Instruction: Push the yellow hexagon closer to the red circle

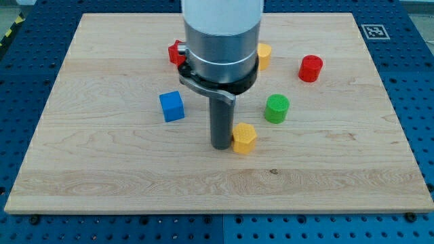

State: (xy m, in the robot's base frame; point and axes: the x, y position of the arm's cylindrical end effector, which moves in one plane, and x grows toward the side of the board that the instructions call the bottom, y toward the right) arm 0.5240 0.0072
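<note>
Touching the yellow hexagon [244, 138] from its left, my tip [222, 145] stands low on the table [102, 176]. No pincer exists here. The red circle [310, 68] sits well apart, upper right, past the green cylinder [277, 108]. The push seems just beginning; next, I think, it must aim straight right.

The pale wooden board [102, 169] looks smooth and matt, its grain running lengthwise; the blue perforated metal table [420, 102] beneath has a dull sheen; the yellow hexagon block [245, 138], green ribbed cylinder [277, 108], red circle block [310, 68] and blue cube [172, 106] look like matt plastic; the dark rod [220, 122] seems matt, its grey metal collar [220, 51] faintly glossy.
</note>
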